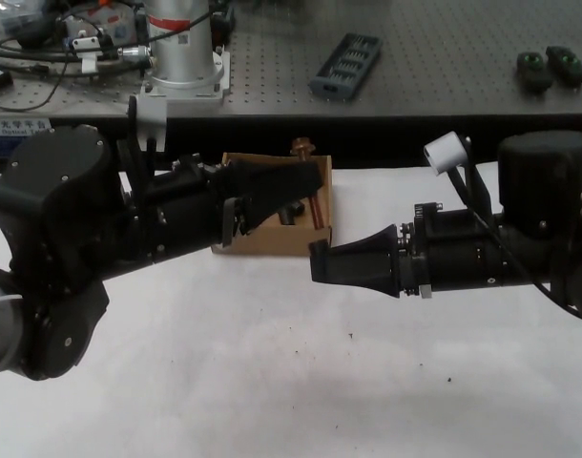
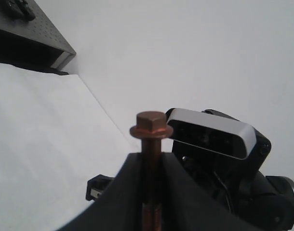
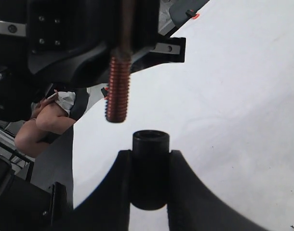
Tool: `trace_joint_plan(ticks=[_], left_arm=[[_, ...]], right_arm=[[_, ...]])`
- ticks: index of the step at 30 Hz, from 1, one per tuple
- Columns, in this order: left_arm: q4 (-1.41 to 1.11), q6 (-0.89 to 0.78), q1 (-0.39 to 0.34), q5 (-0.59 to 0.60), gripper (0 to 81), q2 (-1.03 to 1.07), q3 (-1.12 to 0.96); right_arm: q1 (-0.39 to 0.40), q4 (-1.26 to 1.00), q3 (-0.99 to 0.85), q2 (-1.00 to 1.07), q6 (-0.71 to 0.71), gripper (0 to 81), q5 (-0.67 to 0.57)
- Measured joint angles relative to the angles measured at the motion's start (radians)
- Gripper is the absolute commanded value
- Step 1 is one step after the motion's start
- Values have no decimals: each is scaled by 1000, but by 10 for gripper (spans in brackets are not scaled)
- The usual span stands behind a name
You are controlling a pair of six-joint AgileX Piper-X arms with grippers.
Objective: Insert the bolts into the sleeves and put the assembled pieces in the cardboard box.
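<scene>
Left tool (image 2: 150,161) clamped on bolt (image 2: 151,127); right tool (image 3: 150,163) clamped on sleeve (image 3: 150,142) — bolt's threaded tip just off the sleeve mouth, slightly offset, not touching.

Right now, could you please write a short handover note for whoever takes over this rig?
Left gripper: shut on the copper bolt.
Right gripper: shut on the black sleeve, its open end towards the bolt.
Where: both are held by the cardboard box. The bolt's threaded tip is near the sleeve's mouth, apart from it and off to one side.
Done: each part is gripped.
Left: line them up, insert the bolt, and put the assembled piece in the box.
</scene>
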Motion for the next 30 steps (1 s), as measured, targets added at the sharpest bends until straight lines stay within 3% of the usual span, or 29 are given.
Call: trace_joint_plan(ticks=[16, 30], left_arm=[[60, 8, 0, 41, 6, 0, 0], [45, 22, -2, -11, 6, 0, 0]], right_arm=[[-5, 0, 0, 0, 19, 43, -18], [-6, 0, 0, 0, 19, 43, -36]])
